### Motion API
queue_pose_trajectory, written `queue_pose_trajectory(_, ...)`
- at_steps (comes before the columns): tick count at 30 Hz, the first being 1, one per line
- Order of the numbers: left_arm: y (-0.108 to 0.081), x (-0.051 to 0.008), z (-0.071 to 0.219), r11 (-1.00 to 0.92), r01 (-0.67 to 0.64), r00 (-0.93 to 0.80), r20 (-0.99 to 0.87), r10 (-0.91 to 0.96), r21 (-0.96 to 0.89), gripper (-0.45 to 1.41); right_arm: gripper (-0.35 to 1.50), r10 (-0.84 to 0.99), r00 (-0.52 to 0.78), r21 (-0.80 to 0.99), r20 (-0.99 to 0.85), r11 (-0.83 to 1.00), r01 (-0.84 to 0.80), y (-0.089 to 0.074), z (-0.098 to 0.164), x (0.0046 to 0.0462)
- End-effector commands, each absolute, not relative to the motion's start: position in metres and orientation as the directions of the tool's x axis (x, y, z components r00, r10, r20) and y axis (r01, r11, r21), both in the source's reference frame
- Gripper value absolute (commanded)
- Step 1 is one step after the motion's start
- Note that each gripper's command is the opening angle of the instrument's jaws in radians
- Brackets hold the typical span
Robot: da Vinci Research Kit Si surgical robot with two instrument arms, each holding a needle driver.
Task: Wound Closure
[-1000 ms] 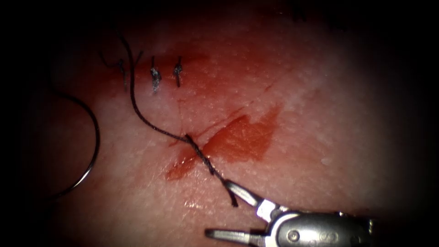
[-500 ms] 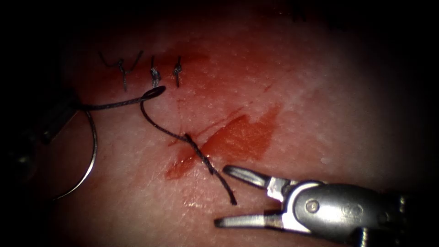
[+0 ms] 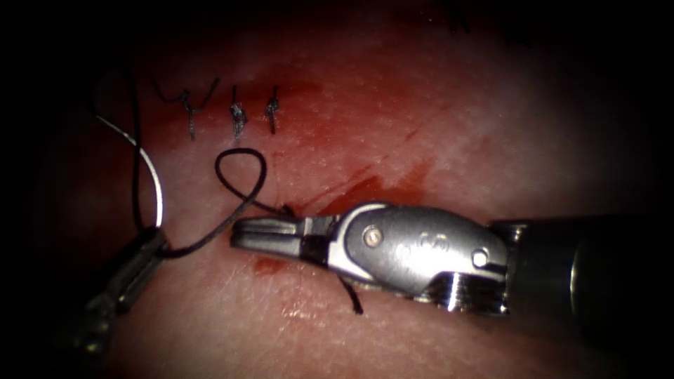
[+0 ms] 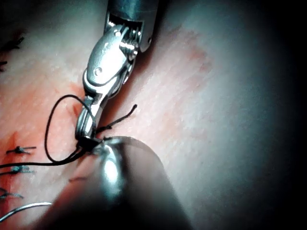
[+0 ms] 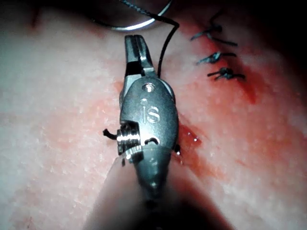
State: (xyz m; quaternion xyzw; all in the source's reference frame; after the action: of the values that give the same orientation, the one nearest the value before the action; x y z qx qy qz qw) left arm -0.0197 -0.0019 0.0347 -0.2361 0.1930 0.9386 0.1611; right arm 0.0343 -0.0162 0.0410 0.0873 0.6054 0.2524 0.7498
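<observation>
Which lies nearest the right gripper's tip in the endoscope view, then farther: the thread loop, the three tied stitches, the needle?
From the right gripper:
1. Thread loop, just above its tip.
2. Tied stitches, higher up.
3. Needle, off to the left.
The last two are close to call.

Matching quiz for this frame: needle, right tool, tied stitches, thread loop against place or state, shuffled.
1 needle
2 right tool
3 tied stitches
4 thread loop

A in a row above the loop
B lying over the red fluid, jaws together
C loose on the thread held by the left tool, not in the tissue
D just above the right tool's tip

Pairs: 1-C, 2-B, 3-A, 4-D
</observation>
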Motion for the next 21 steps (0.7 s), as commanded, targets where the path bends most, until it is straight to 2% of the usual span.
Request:
queue_pose_trajectory(1, -0.0025, -0.0204, 0.0353, -0.875, -0.395, -0.832, -0.513, 0.212, 0.279, -0.45, -0.35, 0.478, 0.124, 0.435, -0.869, 0.861, -0.264, -0.0151, 0.0424, 0.0355)
queue_pose_trajectory(4, -0.0029, -0.0212, 0.0355, -0.881, -0.393, -0.826, -0.522, 0.213, 0.263, -0.45, -0.35, 0.485, 0.088, 0.450, -0.870, 0.855, -0.259, -0.0138, 0.0433, 0.0358)
queue_pose_trajectory(11, -0.0028, -0.0238, 0.0372, -0.885, -0.391, -0.823, -0.526, 0.213, 0.254, -0.45, -0.35, 0.623, -0.152, 0.640, -0.767, 0.760, -0.112, -0.0120, 0.0444, 0.0358)
queue_pose_trajectory(21, -0.0021, -0.0254, 0.0399, -0.885, -0.389, -0.824, -0.526, 0.209, 0.257, -0.45, -0.35, 0.703, -0.229, 0.718, -0.673, 0.695, 0.025, -0.0119, 0.0436, 0.0356)
